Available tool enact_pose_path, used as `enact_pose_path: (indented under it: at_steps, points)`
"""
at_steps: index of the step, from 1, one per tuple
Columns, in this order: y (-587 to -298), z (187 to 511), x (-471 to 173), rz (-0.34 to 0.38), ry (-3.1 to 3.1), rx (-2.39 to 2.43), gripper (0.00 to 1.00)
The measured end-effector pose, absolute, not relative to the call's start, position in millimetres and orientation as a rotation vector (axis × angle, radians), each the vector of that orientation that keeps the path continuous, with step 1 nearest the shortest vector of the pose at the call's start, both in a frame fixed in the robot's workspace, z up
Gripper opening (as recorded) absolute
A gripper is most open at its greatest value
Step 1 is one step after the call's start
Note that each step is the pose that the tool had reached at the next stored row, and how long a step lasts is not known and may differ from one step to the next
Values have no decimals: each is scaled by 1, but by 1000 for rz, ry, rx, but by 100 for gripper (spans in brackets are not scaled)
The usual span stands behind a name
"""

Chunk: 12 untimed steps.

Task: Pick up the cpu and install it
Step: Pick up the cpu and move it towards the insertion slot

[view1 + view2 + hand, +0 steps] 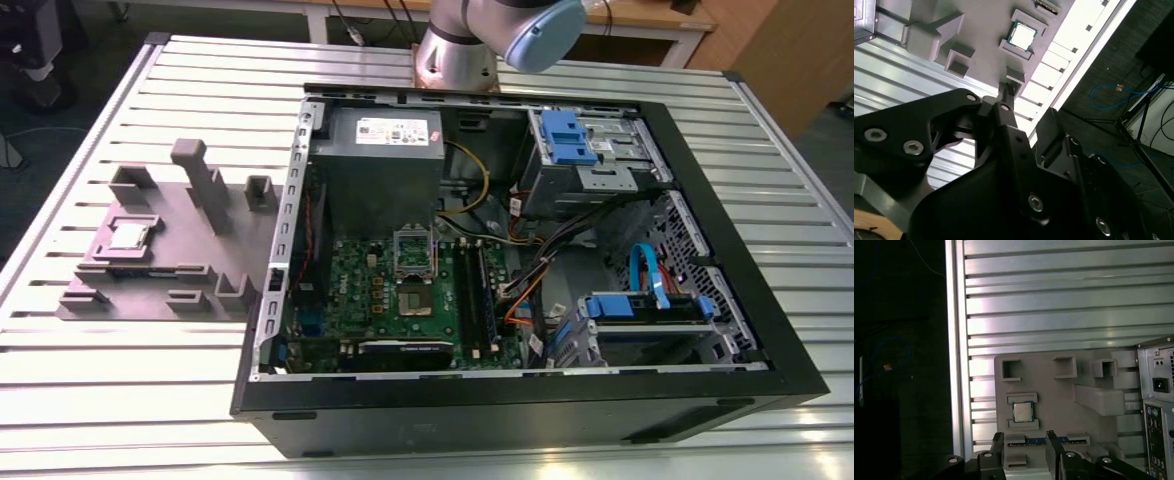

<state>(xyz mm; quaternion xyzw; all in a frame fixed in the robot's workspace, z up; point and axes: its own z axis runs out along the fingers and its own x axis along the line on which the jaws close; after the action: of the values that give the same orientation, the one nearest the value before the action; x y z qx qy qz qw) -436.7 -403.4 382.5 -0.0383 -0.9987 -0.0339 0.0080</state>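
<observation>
The cpu [130, 234] is a small silvery square chip lying flat in a pocket of the grey fixture [200, 255], at the exterior view's left, beside the open computer case. In both wrist views the cpu [1023, 412] [1021, 35] sits in its pocket with nothing touching it. My gripper [1025, 436] hovers above the fixture a short way from the chip, open, with nothing between its black fingers [999, 447]. On the motherboard [400, 300] the socket [416, 302] is uncovered, and its silver frame [411, 248] is swung back.
The open computer case [534, 270] lies on a slatted metal table [160, 380], with a grey power supply [380, 160], cables and blue drive brackets inside. A memory stick [1044, 441] sits in the fixture near the chip. The table edge [956, 365] runs close to the fixture.
</observation>
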Motion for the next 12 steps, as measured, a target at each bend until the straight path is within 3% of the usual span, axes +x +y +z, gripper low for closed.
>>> enact_pose_path:
  at_steps: [5, 12]
  points:
    - [-403, 382, -437, -106, -3121, -119, 59]
    - [-403, 380, -437, -100, -3122, 1, 59]
